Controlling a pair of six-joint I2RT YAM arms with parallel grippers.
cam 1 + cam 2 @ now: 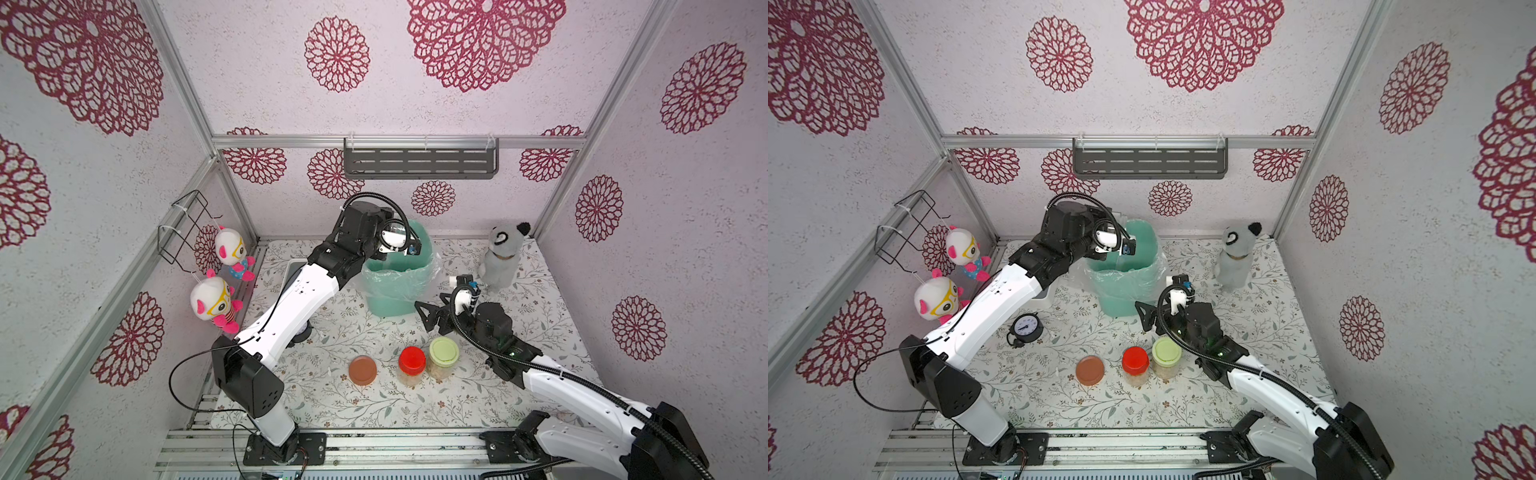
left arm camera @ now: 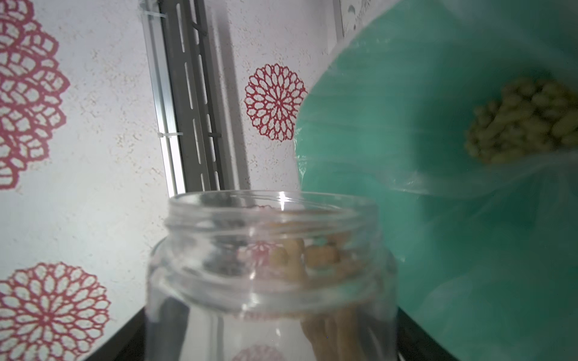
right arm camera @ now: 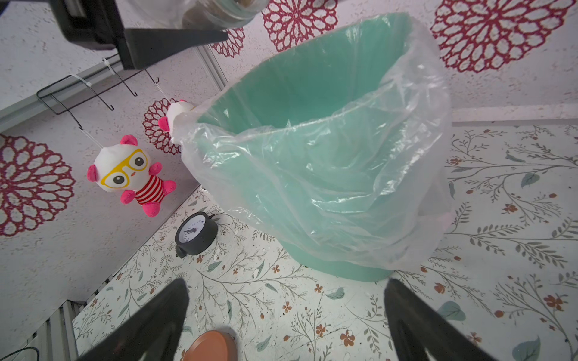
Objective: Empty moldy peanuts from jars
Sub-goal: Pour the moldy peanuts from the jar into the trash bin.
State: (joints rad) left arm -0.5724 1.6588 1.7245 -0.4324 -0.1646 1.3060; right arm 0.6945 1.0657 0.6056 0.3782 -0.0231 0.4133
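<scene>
Nearest me, I am seeing a round brown screw lid (image 1: 363, 369) lying flat on the floral-patterned table (image 1: 332, 399). In a row beside it, a clear red-lidded jar (image 1: 412, 365) and a clear pale-green-lidded jar (image 1: 444, 356) are standing upright and capped, with tan moldy peanuts (image 1: 411, 380) showing through the red one's wall. Just beyond them my right fingers (image 3: 150, 325) are hovering spread wide, gripping nothing and pointing at the mint-green plastic bin lined with a clear bag (image 3: 312, 203). Off to the left a small round black clock (image 1: 1025, 328) is sitting on the table. Over the bin's opening my left fingers (image 3: 175, 42) are clamping a clear lidless jar (image 2: 269, 265), tipped off upright, with a few kernels (image 2: 312, 256) sitting by its neck. A yellowish heap (image 2: 525, 122) of peanuts is lying at the bin's bottom. Farthest off, a grey plush animal (image 1: 505, 257) is standing by the back wall.
</scene>
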